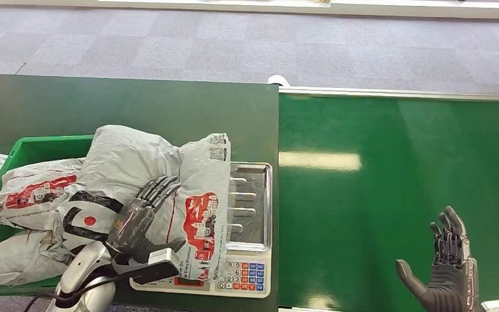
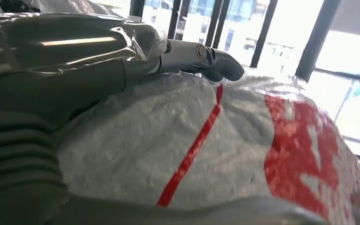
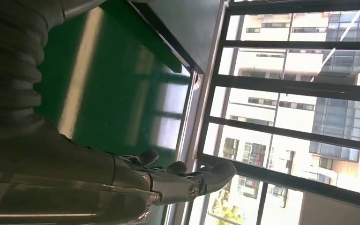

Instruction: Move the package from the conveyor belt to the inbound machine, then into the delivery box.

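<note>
A grey plastic package (image 1: 203, 195) with red print lies across the left part of the inbound machine (image 1: 252, 214), a scale with a metal tray and a keypad. Its left side leans toward the green delivery box (image 1: 39, 146). My left hand (image 1: 140, 218) lies on the package with fingers stretched over its top. In the left wrist view the package (image 2: 215, 154) lies under the fingers (image 2: 192, 54) and the thumb, and the hand does not grip it. My right hand (image 1: 448, 260) hovers open over the green conveyor belt (image 1: 396, 182), holding nothing; its fingers (image 3: 187, 180) are spread.
Several other grey packages (image 1: 36, 192) fill the delivery box, one hanging over its left edge. The dark green table (image 1: 136, 104) carries the box and the scale. Grey carpet lies beyond the table and belt.
</note>
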You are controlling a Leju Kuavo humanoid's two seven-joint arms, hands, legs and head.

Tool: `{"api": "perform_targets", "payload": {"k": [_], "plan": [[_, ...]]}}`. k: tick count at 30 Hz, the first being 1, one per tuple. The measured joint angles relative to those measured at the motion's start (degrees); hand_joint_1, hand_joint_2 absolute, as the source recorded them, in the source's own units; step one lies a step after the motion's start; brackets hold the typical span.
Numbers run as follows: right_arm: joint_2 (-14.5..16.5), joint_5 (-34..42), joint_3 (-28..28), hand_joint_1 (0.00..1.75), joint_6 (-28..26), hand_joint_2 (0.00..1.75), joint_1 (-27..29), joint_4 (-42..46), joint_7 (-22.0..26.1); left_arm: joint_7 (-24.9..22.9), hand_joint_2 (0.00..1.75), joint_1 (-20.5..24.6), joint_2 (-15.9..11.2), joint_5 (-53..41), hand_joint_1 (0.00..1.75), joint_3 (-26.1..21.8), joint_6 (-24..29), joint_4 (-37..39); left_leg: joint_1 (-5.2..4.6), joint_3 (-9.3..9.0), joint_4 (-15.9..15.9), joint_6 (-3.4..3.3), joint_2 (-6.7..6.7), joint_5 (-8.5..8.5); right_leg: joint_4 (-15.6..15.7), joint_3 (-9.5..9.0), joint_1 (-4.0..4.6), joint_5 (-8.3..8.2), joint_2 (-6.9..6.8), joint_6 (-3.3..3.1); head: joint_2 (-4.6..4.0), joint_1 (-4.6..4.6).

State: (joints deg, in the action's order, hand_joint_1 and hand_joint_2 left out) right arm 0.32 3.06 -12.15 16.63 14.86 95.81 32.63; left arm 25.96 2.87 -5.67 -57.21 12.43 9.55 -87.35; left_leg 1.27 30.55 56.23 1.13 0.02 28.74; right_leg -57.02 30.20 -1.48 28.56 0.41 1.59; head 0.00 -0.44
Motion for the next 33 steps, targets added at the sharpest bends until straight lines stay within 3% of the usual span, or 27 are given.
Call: {"api": "perform_targets", "payload": {"k": [3, 8, 16, 20, 27, 33], "plan": [[-0.3, -0.1, 0.4, 0.0, -0.1, 1.75, -0.3, -0.5, -0.1, -2.9, 1.75, 0.0, -0.8, -2.7, 0.0, 0.9, -1.5, 1.6, 0.0, -0.01, 0.0, 0.0, 0.0, 0.0, 0.0, -0.02, 0.0, 0.01, 0.0, -0.01, 0.0, 0.01], [0.2, -1.2, 0.6, 0.0, 0.0, 1.75, -0.5, -0.8, -0.3, -15.4, 1.75, 0.8, -1.4, -14.0, 0.0, 1.5, -0.5, 3.7, 0.0, -0.19, 0.0, 0.0, 0.0, 0.01, 0.0, -0.22, 0.0, 0.01, 0.0, -0.01, 0.0, 0.01], [1.4, -2.4, 0.6, 0.0, 0.8, 1.75, -0.3, -0.7, -0.7, -22.2, 1.75, 1.8, -1.3, -21.5, 0.03, 0.6, 3.3, 4.9, 0.01, -0.39, -0.1, 0.05, 0.03, -0.02, -0.1, -0.37, 0.01, -0.01, 0.02, -0.08, 0.0, 0.0], [1.7, -2.8, 0.5, 0.0, 1.2, 1.75, -0.1, -0.7, -0.7, -22.1, 1.75, 1.3, -1.2, -22.3, 1.73, -0.3, 3.8, 4.8, 0.01, -0.44, -0.1, 0.08, 0.03, -0.05, -0.2, -0.38, 0.01, -0.01, 0.03, -0.09, 0.0, 0.01], [2.1, -3.3, 0.4, 0.0, 1.8, 1.75, 0.2, -0.7, -0.4, -16.3, 1.75, -0.7, -0.9, -18.4, 1.75, -0.9, 7.4, 3.7, 0.01, -0.43, -0.1, 0.09, 0.02, -0.06, -0.2, -0.3, 0.01, -0.01, 0.03, -0.09, 0.0, 0.01], [2.1, -2.3, 0.4, 0.0, 1.3, 1.75, 0.2, -0.7, -0.4, -3.6, 1.75, -2.3, -0.6, -5.2, 1.75, -1.6, 15.4, 1.4, 0.0, -0.25, 0.0, 0.09, 0.01, -0.06, -0.2, -0.12, 0.0, -0.02, 0.03, -0.09, 0.0, 0.01]]}}
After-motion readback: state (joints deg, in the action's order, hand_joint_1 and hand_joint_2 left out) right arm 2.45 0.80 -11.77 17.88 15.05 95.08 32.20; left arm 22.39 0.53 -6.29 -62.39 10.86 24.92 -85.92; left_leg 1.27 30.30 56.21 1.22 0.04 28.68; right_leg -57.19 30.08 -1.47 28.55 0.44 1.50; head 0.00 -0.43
